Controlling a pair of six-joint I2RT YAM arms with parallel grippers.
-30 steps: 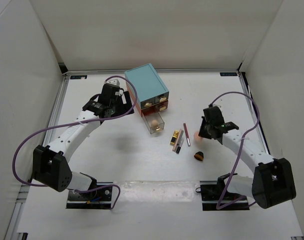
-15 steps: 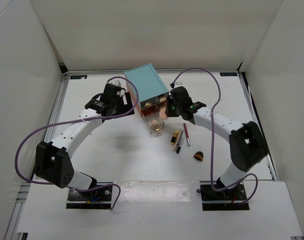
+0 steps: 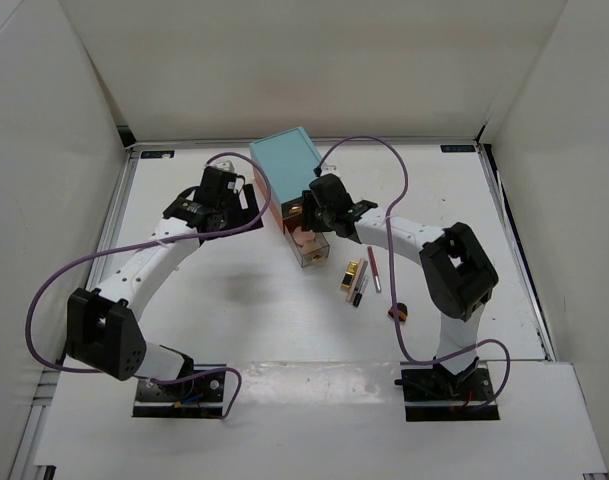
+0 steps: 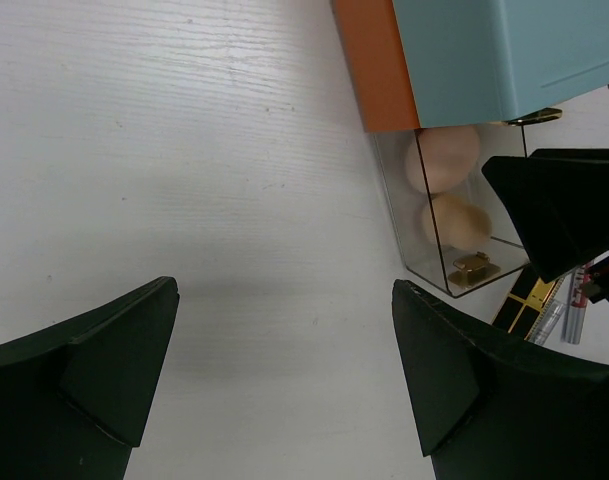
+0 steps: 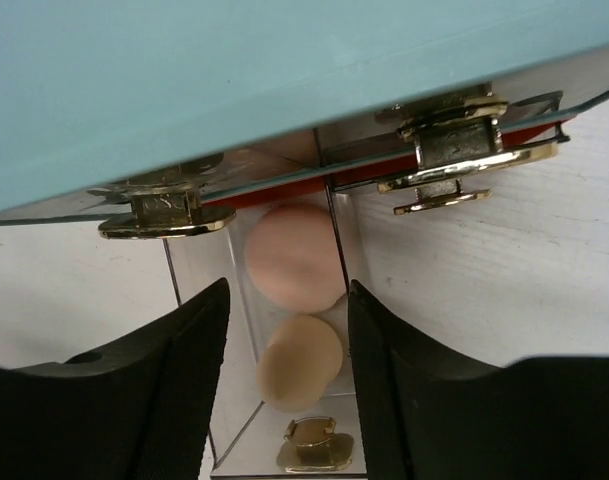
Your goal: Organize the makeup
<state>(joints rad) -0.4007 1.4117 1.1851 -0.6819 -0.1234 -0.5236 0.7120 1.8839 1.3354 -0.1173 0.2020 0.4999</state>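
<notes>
Lying in the pulled-out clear drawer of the teal box, two peach sponges sit one behind the other. My right gripper hangs over them, fingers parted, gripping nothing. The gold lipstick tube and slim sticks lie on the table just right of that drawer. My left gripper hovers wide open over the table beside the box.

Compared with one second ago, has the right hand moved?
Yes. The right hand swung left, past the gold lipstick, and now hangs over the open drawer of the teal box.
</notes>
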